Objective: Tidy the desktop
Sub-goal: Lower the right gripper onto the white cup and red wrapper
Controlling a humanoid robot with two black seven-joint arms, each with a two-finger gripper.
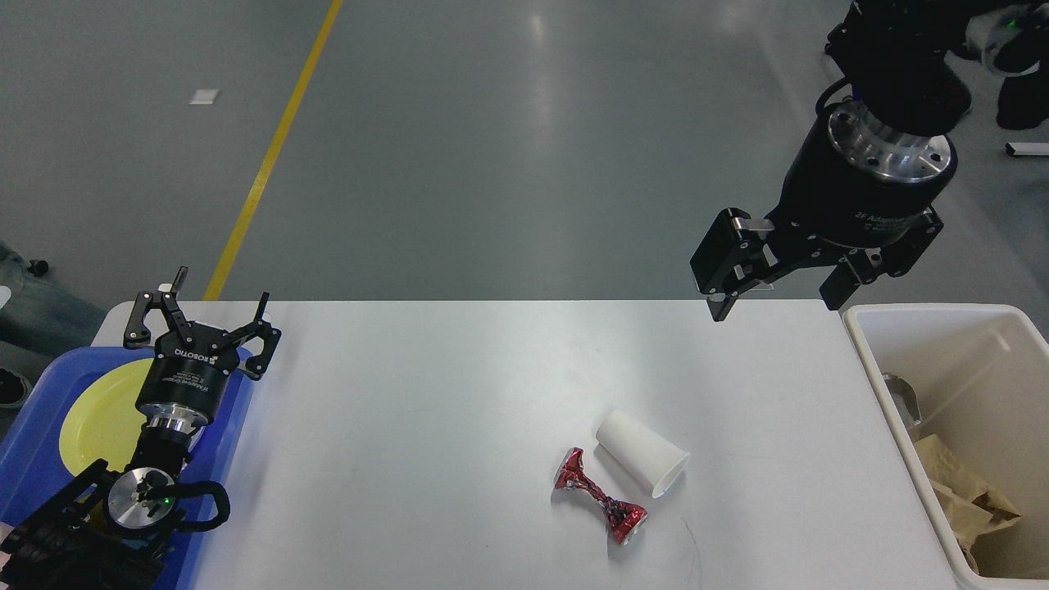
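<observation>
The big white flat desktop (459, 393) fills the middle of the frame. A white paper cup (641, 463) lies tipped beside a twisted red wrapper (598, 496), waiting for pickup. Upper right, the right gripper (774, 287) hangs spread wide, holding nothing. Lower left, the left gripper (215, 315) gapes empty over a blue plastic tray (33, 459).

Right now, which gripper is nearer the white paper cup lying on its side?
Right. The right gripper hangs open above the desktop's far edge, up and right of the white paper cup. The left gripper sits open over the blue tray, far left.
</observation>
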